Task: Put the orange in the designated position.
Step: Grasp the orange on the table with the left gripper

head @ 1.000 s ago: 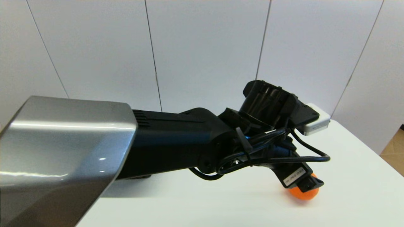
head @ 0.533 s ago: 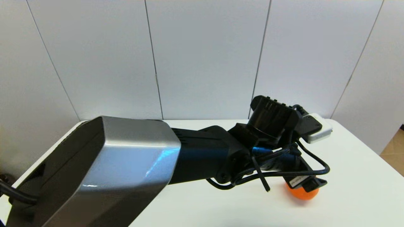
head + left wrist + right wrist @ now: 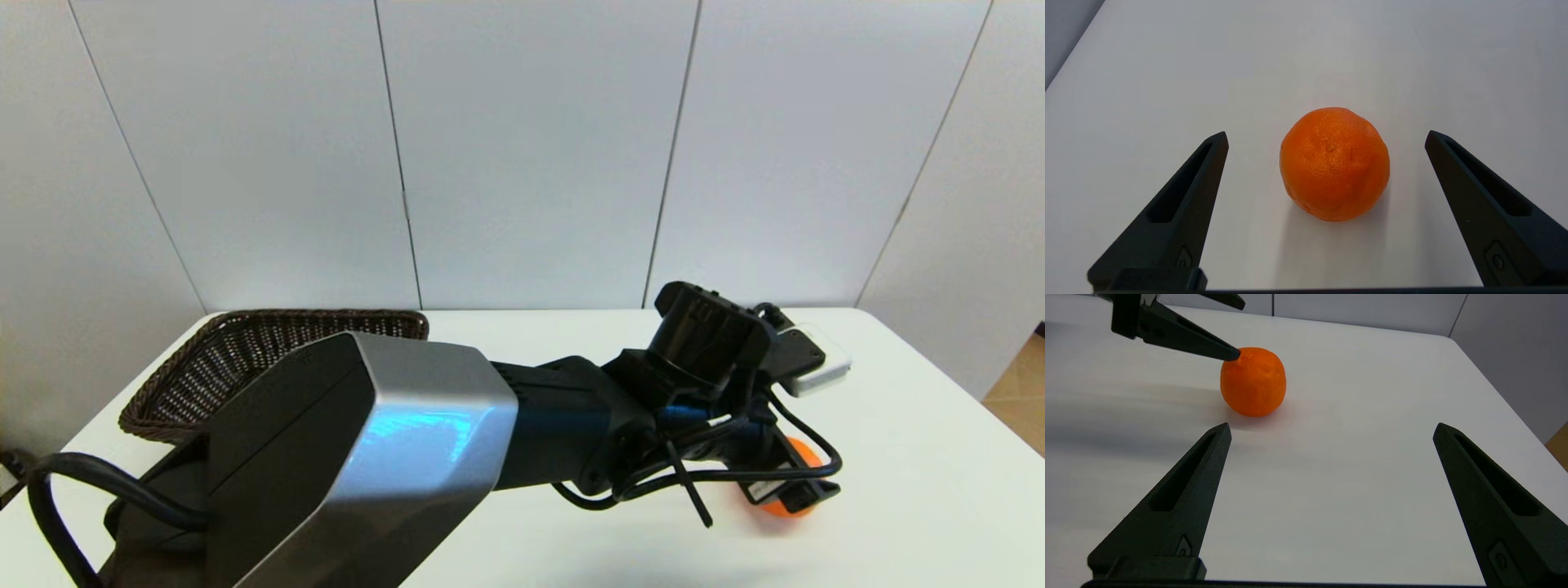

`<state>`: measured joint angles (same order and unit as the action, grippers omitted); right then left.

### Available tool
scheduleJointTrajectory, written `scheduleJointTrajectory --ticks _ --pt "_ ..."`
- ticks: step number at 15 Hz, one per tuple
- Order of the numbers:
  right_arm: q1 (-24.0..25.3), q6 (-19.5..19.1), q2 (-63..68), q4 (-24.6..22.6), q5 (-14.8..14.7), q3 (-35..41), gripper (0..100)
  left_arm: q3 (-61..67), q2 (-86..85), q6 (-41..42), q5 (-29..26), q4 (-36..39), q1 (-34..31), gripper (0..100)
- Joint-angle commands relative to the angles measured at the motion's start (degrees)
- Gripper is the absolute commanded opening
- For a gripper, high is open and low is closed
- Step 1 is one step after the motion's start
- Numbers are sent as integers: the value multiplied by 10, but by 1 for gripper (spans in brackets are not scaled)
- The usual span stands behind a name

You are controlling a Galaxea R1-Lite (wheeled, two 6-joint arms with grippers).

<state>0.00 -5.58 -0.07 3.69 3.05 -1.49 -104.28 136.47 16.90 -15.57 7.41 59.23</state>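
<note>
Head view, read from left to right: a dark wicker basket (image 3: 245, 359) sits at the far left of the white bench (image 3: 914, 490), its near side hidden behind the silver and black left arm (image 3: 392, 457). That arm reaches across the bench toward the right, ending in a black wrist hung with cables. At its tip the left gripper (image 3: 796, 490) is lowered over the orange (image 3: 804, 465), which rests on the bench at the right, well apart from the basket; only slivers of the fruit show around the gripper body here.

In the left wrist view the orange (image 3: 1335, 163) stands on the bare bench between the two black fingers (image 3: 1184, 212), roughly centred, a little closer to one than the other. The left gripper (image 3: 1327, 136) has its jaws spread wide, with open bench on both sides of the fruit, so neither finger touches it in this view.

In the right wrist view the right gripper (image 3: 1331, 430) hovers low over the near right part of the bench, jaws also wide apart and holding nothing. The orange (image 3: 1253, 381) lies farther off and to the left of it. One finger tip of the left gripper (image 3: 1224, 353) shows at the fruit's upper edge; whether it touches the skin cannot be told.
</note>
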Motion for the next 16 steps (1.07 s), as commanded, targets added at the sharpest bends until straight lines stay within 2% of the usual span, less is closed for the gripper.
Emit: scheduleJointTrajectory --ticks 1,16 --pt "0 0 0 0 0 0 100 -3 17 1 -1 10 1 100" --pt "0 4 0 0 -1 0 100 -28 61 -10 -2 38 0 100"
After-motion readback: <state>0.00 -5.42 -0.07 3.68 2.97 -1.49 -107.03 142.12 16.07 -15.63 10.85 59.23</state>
